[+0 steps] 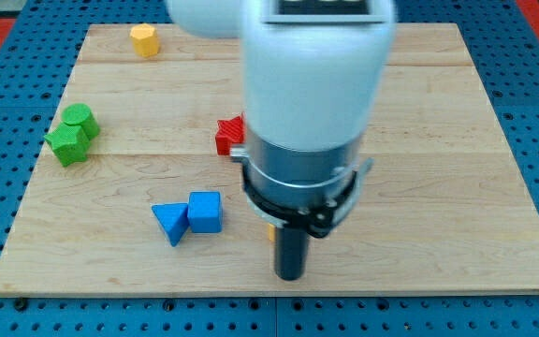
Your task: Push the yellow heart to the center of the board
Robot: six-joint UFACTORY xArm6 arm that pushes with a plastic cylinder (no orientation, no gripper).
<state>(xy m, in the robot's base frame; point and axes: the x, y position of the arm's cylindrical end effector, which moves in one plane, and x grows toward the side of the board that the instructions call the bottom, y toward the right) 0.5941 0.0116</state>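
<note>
A yellow block (144,39) lies near the board's top-left corner; its shape is hard to make out. A thin yellow-orange sliver (269,231) shows just left of the rod, mostly hidden behind the arm, so I cannot tell what block it is. My tip (290,278) rests on the board near the bottom edge, a little right of the sliver and far from the top-left yellow block. The arm's big white and grey body hides the middle of the board.
A red block (228,136) peeks out left of the arm. Two green blocks (73,134) sit together at the left edge. A blue triangle (169,223) touches a blue cube (205,212) left of my tip. The wooden board (457,187) lies on blue pegboard.
</note>
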